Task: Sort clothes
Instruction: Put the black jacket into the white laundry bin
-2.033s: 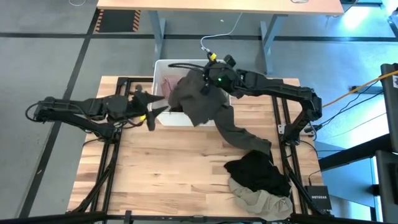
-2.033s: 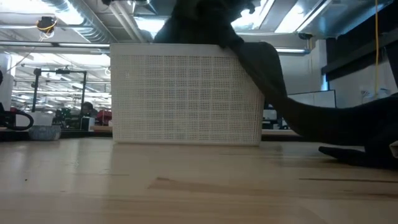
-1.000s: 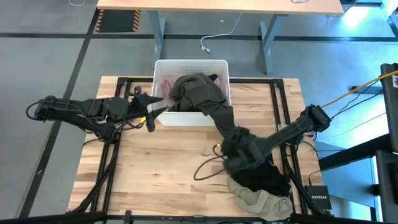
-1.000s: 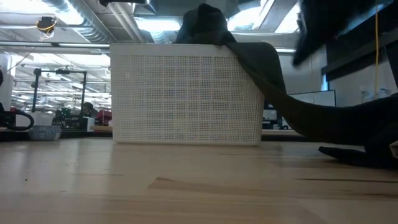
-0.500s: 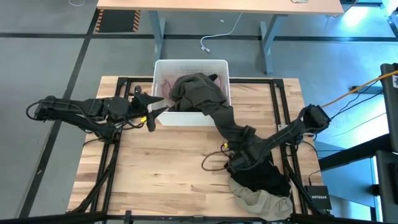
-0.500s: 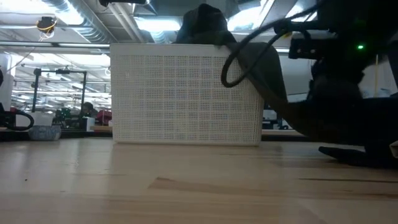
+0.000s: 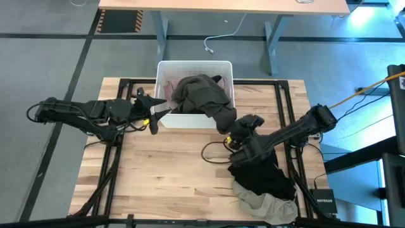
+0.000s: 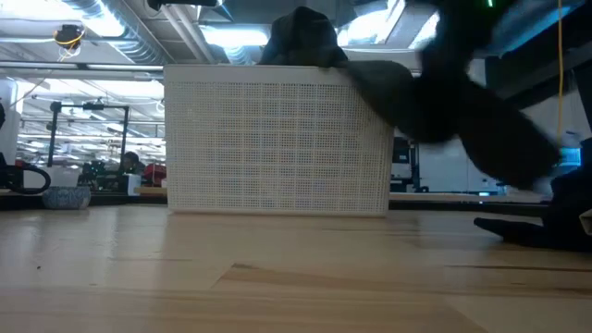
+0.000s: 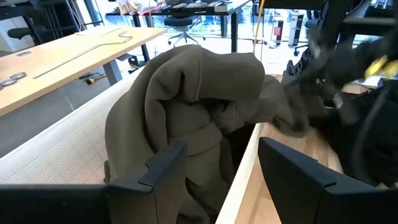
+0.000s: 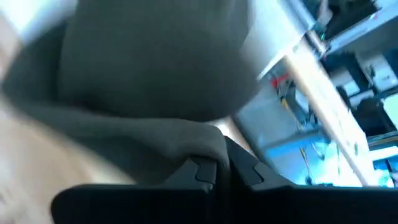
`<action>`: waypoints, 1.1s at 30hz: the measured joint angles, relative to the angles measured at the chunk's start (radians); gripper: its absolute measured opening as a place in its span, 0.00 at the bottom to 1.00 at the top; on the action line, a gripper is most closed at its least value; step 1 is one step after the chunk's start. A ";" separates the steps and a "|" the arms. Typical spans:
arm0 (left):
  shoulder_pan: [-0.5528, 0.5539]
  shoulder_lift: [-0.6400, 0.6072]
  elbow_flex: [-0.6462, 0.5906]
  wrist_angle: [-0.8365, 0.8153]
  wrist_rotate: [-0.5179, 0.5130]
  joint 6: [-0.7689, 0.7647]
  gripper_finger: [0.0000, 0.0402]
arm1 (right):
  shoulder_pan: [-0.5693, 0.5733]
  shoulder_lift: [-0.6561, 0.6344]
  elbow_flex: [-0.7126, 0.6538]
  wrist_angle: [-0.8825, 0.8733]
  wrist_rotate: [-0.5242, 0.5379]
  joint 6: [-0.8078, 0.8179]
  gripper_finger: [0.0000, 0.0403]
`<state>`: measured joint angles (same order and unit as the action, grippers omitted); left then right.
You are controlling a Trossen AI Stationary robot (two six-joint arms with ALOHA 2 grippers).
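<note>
The dark olive green garment [image 7: 199, 95] is heaped in the white bin [image 7: 190, 62] and spills over its near right corner; it also shows in the left wrist view [image 9: 186, 106]. My right gripper [image 7: 231, 128] is shut on the garment's trailing part just outside that corner. A dusty pink garment [image 7: 166, 85] lies in the bin. A black garment [image 7: 262, 174] and a beige-grey one [image 7: 266, 202] lie on the table at the near right. My left gripper [image 7: 156, 114] is open and empty at the bin's near left corner. My right gripper pinches a fold of the olive garment's trailing part [image 10: 199, 146] between its two fingers; how many layers, I cannot tell. The held part is off the table. The rest of the garment lies in the bin and over its near right rim [image 7: 223, 114].
The bin stands at the far middle of the wooden table [image 7: 164, 177]. A dark cable loop [image 7: 212, 155] hangs from my right arm over the table's middle. The black and beige-grey pile fills the near right corner.
My right gripper, which came from the bin to the olive garment's trailing part on the table, has taken hold of it. It has gone up and toward the bin with it. The trailing part has come off the table and bunched at the bin's near right corner.
</note>
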<state>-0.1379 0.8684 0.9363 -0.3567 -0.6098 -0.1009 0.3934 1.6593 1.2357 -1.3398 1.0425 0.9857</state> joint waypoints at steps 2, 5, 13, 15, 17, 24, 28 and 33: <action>0.000 0.000 0.000 0.000 0.000 0.000 0.48 | 0.000 -0.006 0.123 -0.057 0.045 -0.046 0.02; 0.000 0.000 0.000 0.001 0.000 -0.002 0.48 | -0.008 -0.006 0.309 -0.070 0.113 -0.184 0.03; 0.000 0.000 0.000 0.001 0.000 -0.003 0.48 | -0.162 -0.007 0.677 0.195 0.212 -0.764 0.02; 0.000 0.000 0.000 0.001 0.000 0.001 0.48 | -0.238 -0.008 0.725 0.312 0.165 -0.916 0.02; 0.000 0.000 0.000 0.001 0.000 0.004 0.48 | -0.319 -0.008 0.744 0.438 0.072 -1.014 0.01; 0.001 0.000 0.000 -0.002 0.000 0.006 0.48 | -0.554 0.017 0.711 0.703 -0.370 -0.936 0.05; 0.001 0.000 0.000 -0.017 0.000 0.004 0.48 | -0.616 0.063 0.691 0.673 -0.526 -0.831 0.11; 0.001 0.000 0.000 -0.038 0.000 -0.004 0.48 | -0.616 0.075 0.699 0.590 -0.552 -0.840 0.26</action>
<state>-0.1371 0.8688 0.9363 -0.3952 -0.6102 -0.1053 -0.2224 1.7340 1.9346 -0.7500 0.4908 0.1455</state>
